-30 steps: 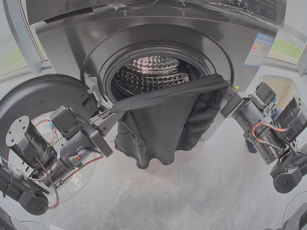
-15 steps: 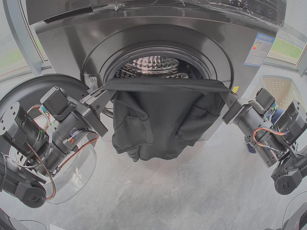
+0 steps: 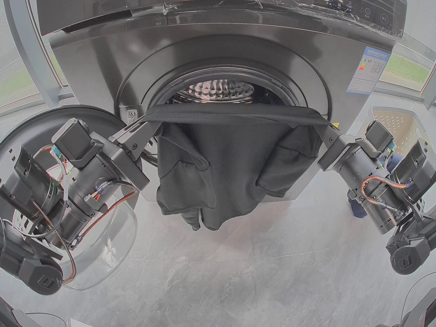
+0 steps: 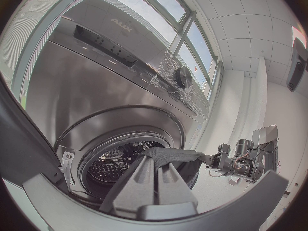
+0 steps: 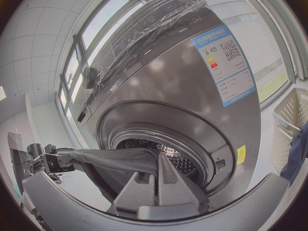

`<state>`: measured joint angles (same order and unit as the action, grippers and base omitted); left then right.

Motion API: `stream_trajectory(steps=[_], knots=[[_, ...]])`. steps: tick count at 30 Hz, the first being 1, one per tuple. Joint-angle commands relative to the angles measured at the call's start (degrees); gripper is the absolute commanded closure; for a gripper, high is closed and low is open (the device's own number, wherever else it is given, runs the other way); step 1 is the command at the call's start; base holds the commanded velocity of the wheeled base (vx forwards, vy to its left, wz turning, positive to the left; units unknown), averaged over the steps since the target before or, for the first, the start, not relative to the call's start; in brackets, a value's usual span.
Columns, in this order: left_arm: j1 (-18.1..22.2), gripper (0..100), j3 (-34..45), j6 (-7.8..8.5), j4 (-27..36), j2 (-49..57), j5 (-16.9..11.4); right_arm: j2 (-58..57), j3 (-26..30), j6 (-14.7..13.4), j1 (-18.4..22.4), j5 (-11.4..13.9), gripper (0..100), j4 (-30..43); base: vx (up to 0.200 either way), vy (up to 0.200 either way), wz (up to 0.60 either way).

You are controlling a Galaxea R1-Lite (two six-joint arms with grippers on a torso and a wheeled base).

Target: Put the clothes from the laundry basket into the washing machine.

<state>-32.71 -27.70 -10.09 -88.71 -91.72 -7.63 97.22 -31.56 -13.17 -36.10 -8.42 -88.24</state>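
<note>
Head view: a pale grey marbled floor (image 3: 254, 273) runs up to the washing machine (image 3: 91, 69). Its round door (image 3: 41, 128) is swung open at the left, and windows stand behind. My left gripper (image 3: 146, 124) and right gripper (image 3: 323, 128) are each clamped tight on one end of the black garment (image 3: 227, 169). The garment is stretched level across the drum mouth, and the rest hangs in front of the machine, clear of the floor. The laundry basket (image 3: 402, 121) stands at the far right.

Left wrist view: a white tiled ceiling, tall windows, and a dial (image 4: 185, 77) on the film-wrapped panel, which carries pale lettering.

Right wrist view: a blue-edged energy label (image 5: 224, 64) and a small yellow sticker (image 5: 241, 154) are on the machine's front. A blue cloth (image 5: 296, 154) hangs over the basket rim.
</note>
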Motion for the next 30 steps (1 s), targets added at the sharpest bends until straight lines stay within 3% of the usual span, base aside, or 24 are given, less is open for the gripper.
stream_trajectory(steps=[1,12,16,24,30], knots=[[0.01,100,0.19,-0.01,-0.06,0.14,-0.02,-0.01,0.01,-0.02,-0.03,-0.01,100,-0.01,0.0,0.0,0.0],[-0.08,100,0.54,-0.01,0.03,-0.48,-0.19,-1.33,0.01,0.16,0.94,-0.01,100,0.7,0.0,0.0,0.0],[-0.43,100,0.01,-0.1,-0.06,-1.27,-0.02,-2.65,-0.25,2.36,0.94,-0.01,100,0.78,0.0,0.0,0.0],[0.1,100,-0.52,-2.12,-0.06,-1.71,-0.1,-2.56,-0.08,2.71,0.85,-0.19,100,0.7,0.0,0.0,0.0],[0.01,100,-1.39,-2.12,-0.06,-1.71,0.07,-2.56,-0.43,2.79,0.85,-0.19,100,0.78,0.0,0.0,0.0]])
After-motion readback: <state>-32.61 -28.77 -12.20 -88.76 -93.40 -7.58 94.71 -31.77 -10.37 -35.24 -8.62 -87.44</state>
